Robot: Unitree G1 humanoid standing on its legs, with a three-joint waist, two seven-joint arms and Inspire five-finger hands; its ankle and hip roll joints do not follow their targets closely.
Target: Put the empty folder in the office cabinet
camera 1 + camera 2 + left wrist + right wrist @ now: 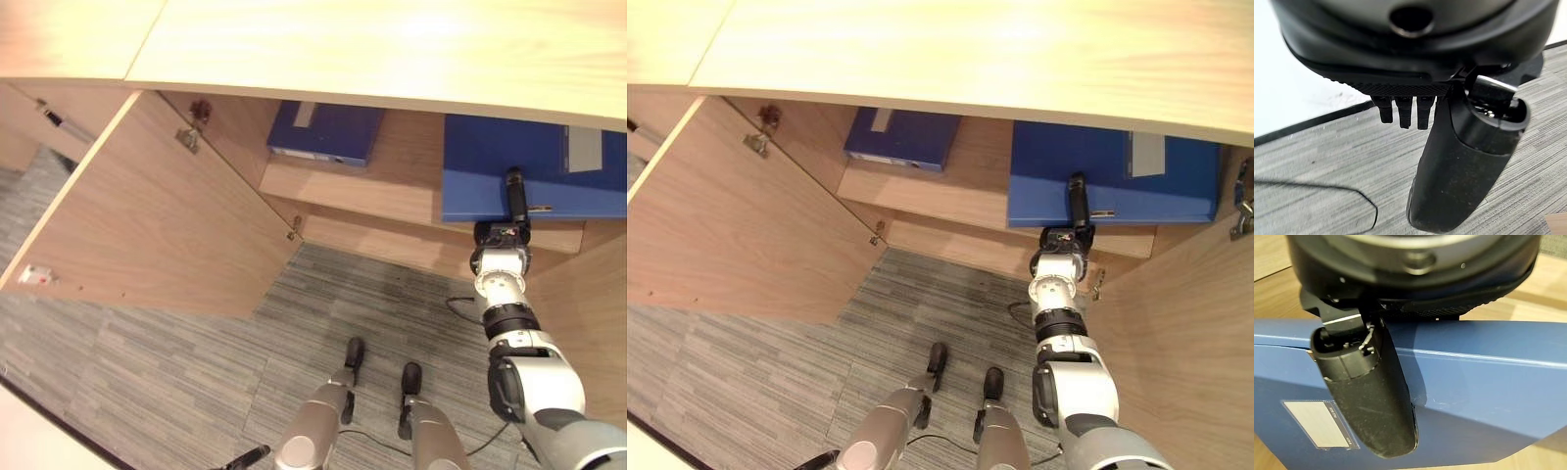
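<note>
Grey carpet (196, 362) lies nearest, and the left hand (1459, 161) hangs just above it with relaxed fingers, holding nothing. Past the carpet, at ten o'clock, the wooden cabinet door (157, 215) stands swung wide open. At two o'clock the right hand (513, 201) reaches into the cabinet (950, 59), its thumb lying on top of the blue folder (1107, 171); whether the fingers grip underneath cannot be told. That folder lies flat on the shelf (392, 171), its front edge jutting over the shelf's lip. Farther back, at twelve o'clock, a second blue folder (328, 130) lies on the same shelf.
</note>
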